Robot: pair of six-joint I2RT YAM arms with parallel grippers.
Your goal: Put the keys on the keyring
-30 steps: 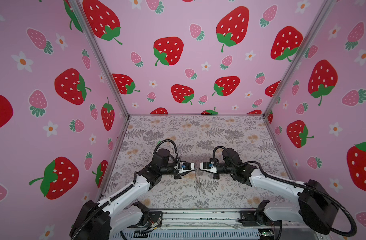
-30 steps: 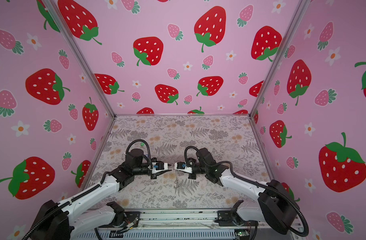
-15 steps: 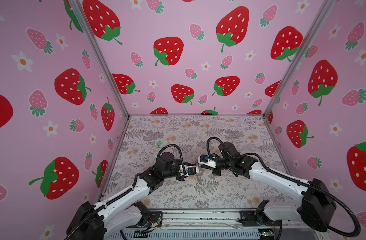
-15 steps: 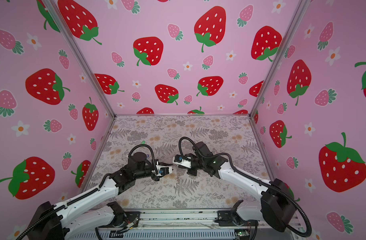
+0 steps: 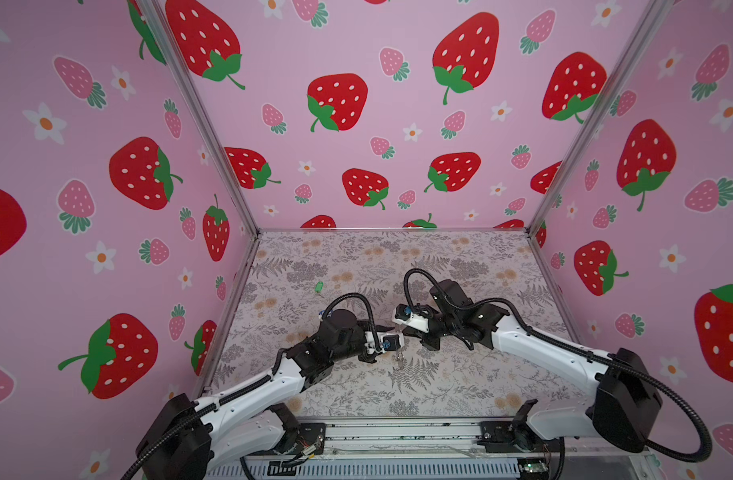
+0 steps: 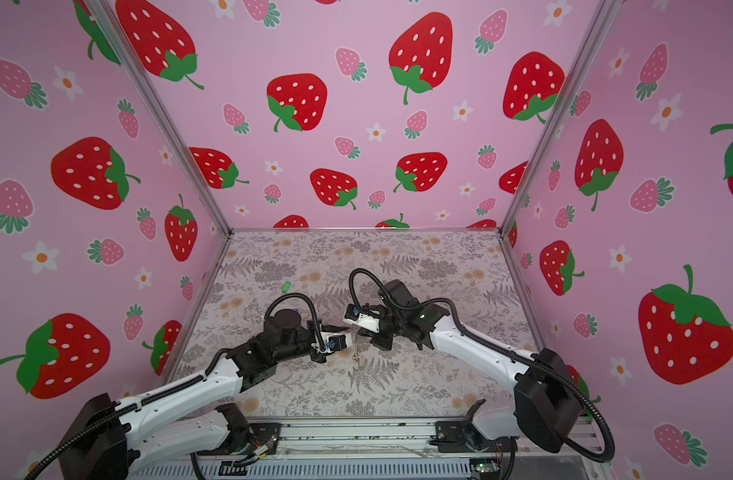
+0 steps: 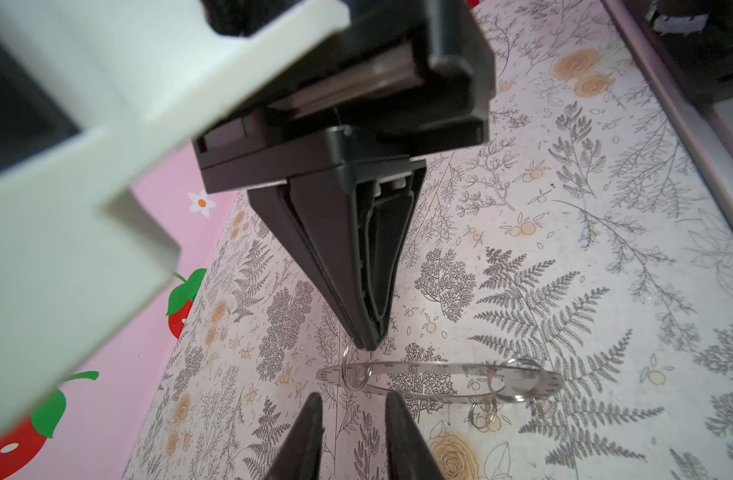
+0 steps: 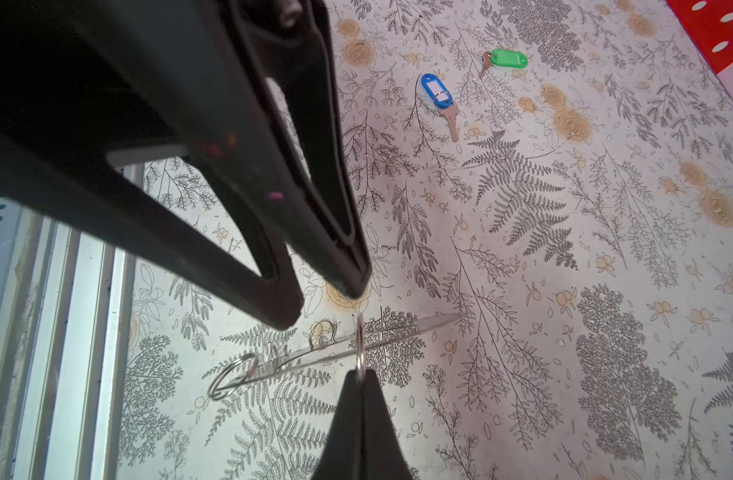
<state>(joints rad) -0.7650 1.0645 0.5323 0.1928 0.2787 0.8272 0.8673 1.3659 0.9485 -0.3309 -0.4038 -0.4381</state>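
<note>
Grey metal keyring (image 7: 541, 380), hanging mid-table from right gripper (image 7: 367, 345), which is clamped on its small split ring (image 8: 359, 345). Grippers, tip-to-tip a second ago, now overlap. Left gripper (image 7: 354, 432): slightly parted, empty, free to fetch. Green key (image 8: 507, 58) and blue key (image 8: 434, 89) lie far-left on table (image 8: 564, 291), neither threaded.

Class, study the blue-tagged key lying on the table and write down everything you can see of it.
The blue key is a small coppery-looking metal key joined by a little silver split ring to an oval blue plastic tag with a white label window. It lies flat on the flower-printed table, near the green key but apart from it. Nothing else touches it.
</note>
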